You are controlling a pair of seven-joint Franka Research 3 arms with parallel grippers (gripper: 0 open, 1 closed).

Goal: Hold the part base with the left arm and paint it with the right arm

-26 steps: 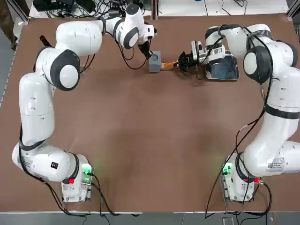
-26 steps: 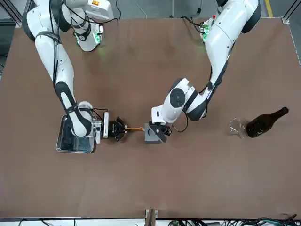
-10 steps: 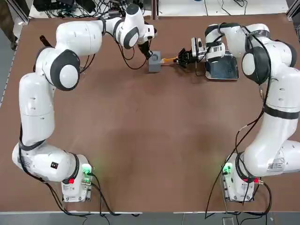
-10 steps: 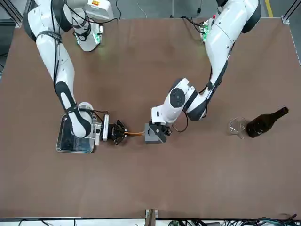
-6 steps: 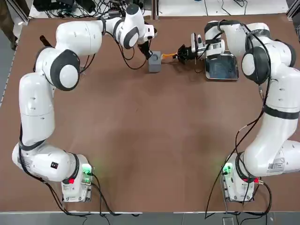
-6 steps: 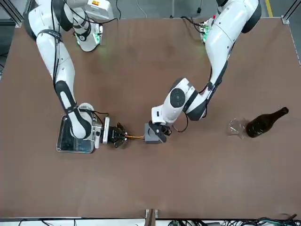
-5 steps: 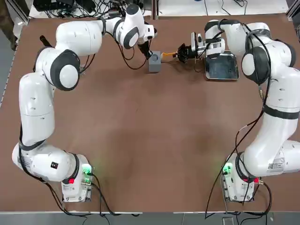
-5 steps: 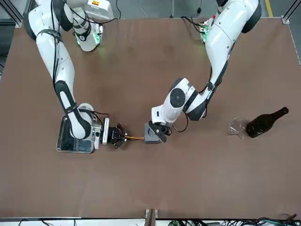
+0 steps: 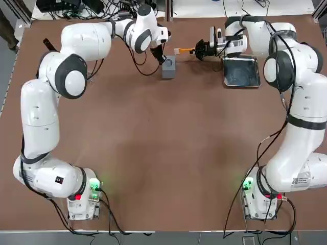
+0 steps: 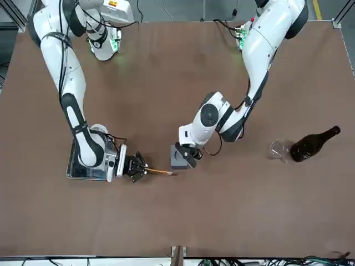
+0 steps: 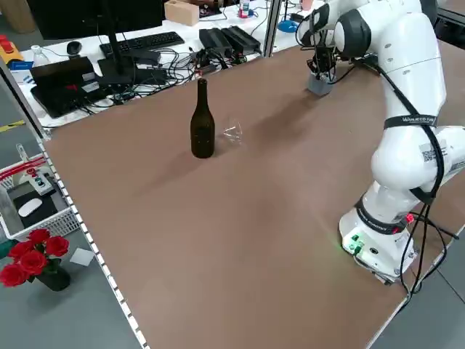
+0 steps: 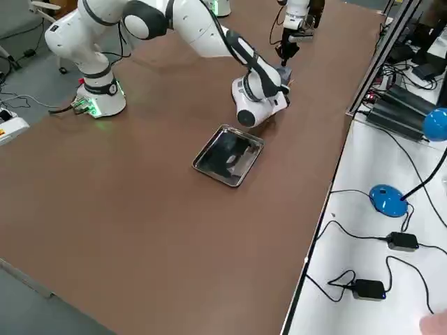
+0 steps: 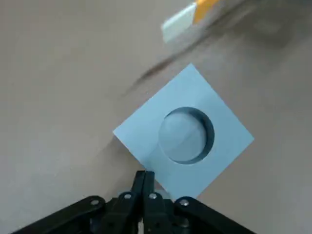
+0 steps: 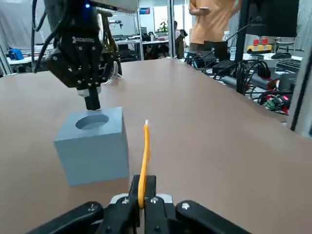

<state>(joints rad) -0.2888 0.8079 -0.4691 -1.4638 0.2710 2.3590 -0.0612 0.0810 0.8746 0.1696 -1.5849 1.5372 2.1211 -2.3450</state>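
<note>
The part base [image 9: 168, 66] is a small grey block with a round hole in its top, also seen in the left wrist view [image 13: 183, 134] and the right wrist view [image 14: 92, 144]. My left gripper [image 9: 164, 59] is shut, its fingertips [image 13: 145, 178] resting on the block's top edge. My right gripper [image 9: 198, 51] is shut on a thin orange brush [image 9: 184, 50]. The brush [image 14: 143, 156] lies level, just past the block's far side and not touching it. In the front view the brush tip [image 10: 169, 173] sits beside the part base [image 10: 178, 157].
A shiny metal tray [image 9: 241, 71] lies right of the block, by the right arm's wrist. A dark bottle [image 10: 313, 143] stands upright next to a glass [image 10: 280, 149] off to the robot's left. A person in orange [image 14: 212, 22] stands beyond the table.
The right gripper has carried the brush away from the block's side toward the table's far edge, uncovering the tray. The left gripper and the block have not moved.
</note>
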